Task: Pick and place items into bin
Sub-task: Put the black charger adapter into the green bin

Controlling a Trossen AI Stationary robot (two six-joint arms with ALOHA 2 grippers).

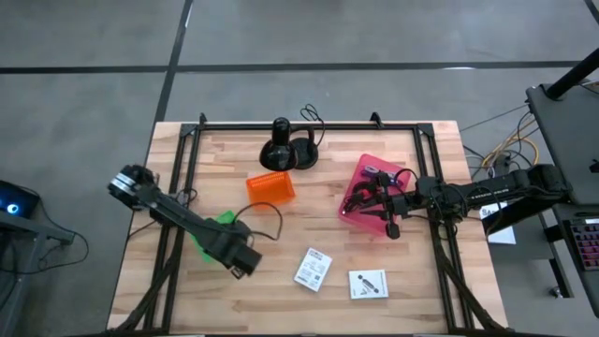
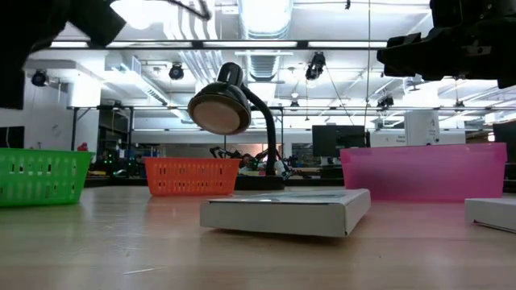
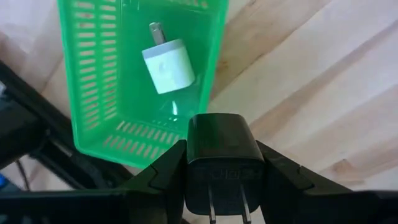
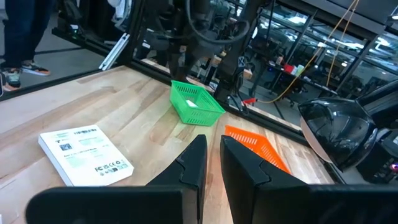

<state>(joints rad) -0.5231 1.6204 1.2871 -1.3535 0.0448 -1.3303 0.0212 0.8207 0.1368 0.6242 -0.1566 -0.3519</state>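
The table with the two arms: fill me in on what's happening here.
The left pincer is shut on a black plug adapter, holding it just short of the green basket, where a white plug adapter already lies. The right pincer, its fingers nearly together and holding nothing, hangs over the pink bin. Two white boxes remain on the table, and the orange basket sits beside a black desk lamp.

A robotics lab or workshop here: exposed ceiling ducts (image 2: 266,16) and track lights overhead, monitors (image 2: 334,138) and equipment racks far beyond the right gripper (image 4: 211,163), cables (image 4: 298,74) strung behind the wooden table (image 1: 309,234).
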